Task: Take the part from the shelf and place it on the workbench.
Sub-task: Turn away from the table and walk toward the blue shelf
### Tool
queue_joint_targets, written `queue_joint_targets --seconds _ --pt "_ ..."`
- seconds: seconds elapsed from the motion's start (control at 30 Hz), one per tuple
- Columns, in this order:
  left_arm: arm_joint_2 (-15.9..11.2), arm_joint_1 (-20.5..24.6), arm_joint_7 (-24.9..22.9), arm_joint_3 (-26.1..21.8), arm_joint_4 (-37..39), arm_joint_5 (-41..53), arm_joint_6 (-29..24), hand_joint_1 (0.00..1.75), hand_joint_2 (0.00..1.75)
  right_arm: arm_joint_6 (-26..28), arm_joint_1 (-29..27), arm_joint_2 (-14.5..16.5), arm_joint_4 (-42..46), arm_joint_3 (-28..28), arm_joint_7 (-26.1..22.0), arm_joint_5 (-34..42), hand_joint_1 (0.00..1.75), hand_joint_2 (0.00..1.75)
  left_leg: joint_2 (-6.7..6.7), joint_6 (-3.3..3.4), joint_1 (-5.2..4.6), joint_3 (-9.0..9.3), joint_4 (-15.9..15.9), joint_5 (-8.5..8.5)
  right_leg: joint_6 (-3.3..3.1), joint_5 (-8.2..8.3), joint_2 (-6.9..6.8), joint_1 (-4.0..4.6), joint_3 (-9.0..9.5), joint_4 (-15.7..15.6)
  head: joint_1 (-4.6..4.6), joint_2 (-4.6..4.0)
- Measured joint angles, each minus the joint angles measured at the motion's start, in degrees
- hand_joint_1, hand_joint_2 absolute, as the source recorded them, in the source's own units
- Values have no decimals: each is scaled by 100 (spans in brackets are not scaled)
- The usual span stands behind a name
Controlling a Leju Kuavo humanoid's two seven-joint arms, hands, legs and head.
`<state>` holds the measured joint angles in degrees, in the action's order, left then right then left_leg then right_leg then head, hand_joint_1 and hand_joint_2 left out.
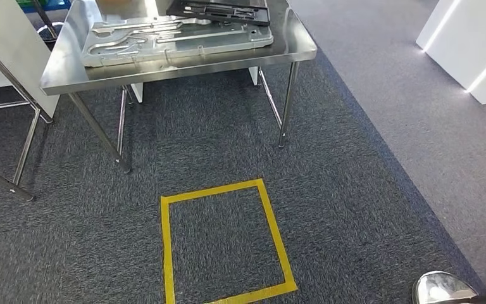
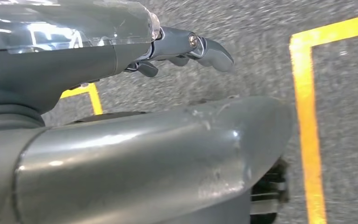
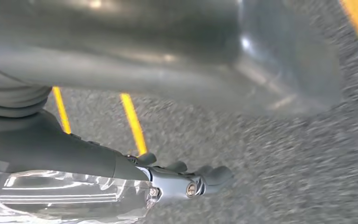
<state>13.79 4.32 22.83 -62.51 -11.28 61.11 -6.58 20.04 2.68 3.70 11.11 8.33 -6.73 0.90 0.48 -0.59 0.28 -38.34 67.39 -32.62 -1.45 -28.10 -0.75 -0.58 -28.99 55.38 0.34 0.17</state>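
Observation:
A steel workbench (image 1: pixel 164 71) stands ahead of me at the top of the head view. On it lies a large flat silver metal part (image 1: pixel 177 38) with ribs and cut-outs, and behind that a black flat part (image 1: pixel 221 11). My left hand (image 2: pixel 65 70) hangs over the grey carpet, its fingers (image 2: pixel 205 46) stretched out and apart from the thick thumb (image 2: pixel 168 154), with nothing in it. My right hand (image 3: pixel 65 140) hangs the same way, its fingers (image 3: pixel 200 179) loose and holding nothing. A shiny piece of my right arm (image 1: pixel 443 288) shows at the lower right of the head view.
A yellow tape square (image 1: pixel 164 247) marks the carpet between me and the workbench. The metal legs of another table (image 1: pixel 25 145) stand at the left beside a white panel (image 1: pixel 6 44). White lit blocks (image 1: pixel 474 44) stand at the far right on lighter carpet.

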Motion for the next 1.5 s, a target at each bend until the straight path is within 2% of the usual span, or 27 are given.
queue_joint_targets --seconds 0.03,0.07,0.13,0.2,0.27,0.3,0.37,0.4,0.47,0.53,0.57,0.63,0.7,0.77,0.8,0.9,0.97,1.03,1.07,1.1,1.13,1.2,1.27,1.3,1.37,1.43,1.5 --pt "0 -2 2 0 0 5 0 0 0 -5 -4 -2 0 3 1 5 0 0 0 -9 2 -40 349 -190 -4 71 -4 13 -99 11 -4 0" --pt "0 -1 4 0 0 12 0 0 0 -15 -7 -3 -1 5 2 11 0 0 0 -10 2 -26 599 -231 -3 142 -5 25 -204 30 -3 0" --pt "0 3 10 1 0 21 0 0 0 -43 -6 -1 -2 10 8 25 0 0 -1 11 -3 256 566 42 11 265 -5 36 -422 95 -4 0" --pt "-1 15 14 3 0 31 0 0 0 -73 -3 2 -3 19 14 33 0 0 -1 62 -20 880 -166 241 43 356 0 45 -592 183 -7 0" --pt "0 34 19 8 0 49 0 0 0 -110 1 5 -3 28 34 41 0 0 -1 119 -44 1404 -952 110 99 443 -2 55 -687 249 -3 0" --pt "1 40 22 10 0 60 0 0 0 -138 2 7 -3 32 51 48 0 0 -1 149 -61 1516 -1162 40 134 494 -7 54 -711 259 -1 0" --pt "8 37 25 15 0 74 1 0 0 -197 -5 7 -7 41 96 61 0 0 10 224 -61 1472 -1240 94 206 571 -4 37 -741 257 -1 0" --pt "10 34 23 17 0 79 1 0 0 -219 -9 7 -11 45 118 66 0 0 21 271 -54 1425 -1255 162 237 483 11 28 -773 312 2 -1" --pt "13 31 17 23 0 96 -4 0 0 -253 -14 5 -19 52 161 70 0 0 42 348 -37 1288 -1274 313 284 -26 46 2 -896 714 19 -1" --pt "13 31 9 40 0 119 -8 0 0 -282 -20 7 -24 59 200 73 0 0 44 378 -45 1106 -1256 445 328 -600 54 -21 -1029 1393 32 0" --pt "13 30 5 50 0 130 -8 0 0 -290 -22 9 -27 62 217 75 0 0 46 374 -49 1010 -1238 507 351 -693 55 -35 -1050 1669 31 0" --pt "13 31 -9 67 0 148 -7 0 0 -315 -21 11 -31 70 272 79 0 0 52 347 -50 792 -1161 616 386 -456 54 -69 -872 1771 32 0" --pt "13 32 -36 83 0 170 -7 0 0 -359 -10 12 -31 78 344 80 0 0 49 301 -50 585 -1042 696 392 -183 56 -99 -314 1157 35 -1" --pt "15 36 -59 96 0 185 -7 0 0 -393 3 12 -32 81 400 80 0 0 45 235 -58 453 -932 755 346 -282 63 -85 228 383 37 -1" --pt "16 39 -64 99 0 187 -7 0 0 -402 9 12 -32 81 413 80 0 0 46 198 -59 418 -907 783 308 -368 67 -64 348 166 39 -1" --pt "17 40 -88 102 0 186 8 0 0 -428 12 17 -37 82 425 69 0 0 35 82 -31 341 -860 792 151 -315 44 -51 280 51 45 -1" --pt "17 28 -135 101 0 181 30 0 0 -485 9 19 -40 80 416 18 0 0 10 25 -9 195 -505 437 46 -206 -3 -66 191 24 23 0" --pt "17 13 -205 101 0 184 38 0 0 -541 -6 16 -40 67 393 -75 0 0 1 -22 9 -21 194 -55 3 -123 -54 -44 81 33 -4 0" --pt "17 7 -245 101 0 189 27 0 0 -557 -15 16 -40 53 383 -120 0 0 2 -41 18 -90 502 -174 2 -88 -82 -33 24 44 -5 0" --pt "17 2 -284 101 0 197 8 0 0 -566 -20 18 -40 37 377 -153 0 0 3 -54 25 -77 642 -170 7 -60 -116 -25 -29 61 -5 0" --pt "16 -1 -318 101 0 204 -14 0 0 -567 -22 19 -40 23 380 -174 0 0 7 -59 31 42 564 -70 16 -41 -151 -23 -74 83 -7 0" --pt "14 0 -364 101 0 212 -60 0 0 -551 -21 21 -40 2 411 -204 0 0 91 -44 35 558 -165 199 42 -24 -230 -23 -135 143 -10 0" --pt "12 10 -385 101 0 213 -89 0 0 -533 -29 21 -42 -15 452 -235 0 0 223 25 6 961 -826 314 92 -18 -314 -5 -166 198 -8 0" --pt "11 13 -392 101 0 215 -96 0 0 -529 -29 21 -43 -21 466 -247 0 0 260 67 -9 1020 -965 307 123 -13 -355 6 -172 214 -10 0" --pt "10 6 -399 101 0 230 -98 0 0 -529 -13 22 -43 -34 485 -270 0 0 201 150 -12 974 -1010 332 197 6 -424 18 -175 217 -7 0" --pt "10 -3 -402 101 0 249 -97 0 0 -537 2 20 -43 -55 494 -303 0 0 121 236 15 951 -1062 397 266 -117 -299 5 -240 352 10 0" --pt "12 -1 -401 102 0 257 -93 0 0 -553 -7 19 -44 -74 499 -328 0 0 60 301 27 917 -1085 456 298 -387 -78 -14 -393 689 35 0"
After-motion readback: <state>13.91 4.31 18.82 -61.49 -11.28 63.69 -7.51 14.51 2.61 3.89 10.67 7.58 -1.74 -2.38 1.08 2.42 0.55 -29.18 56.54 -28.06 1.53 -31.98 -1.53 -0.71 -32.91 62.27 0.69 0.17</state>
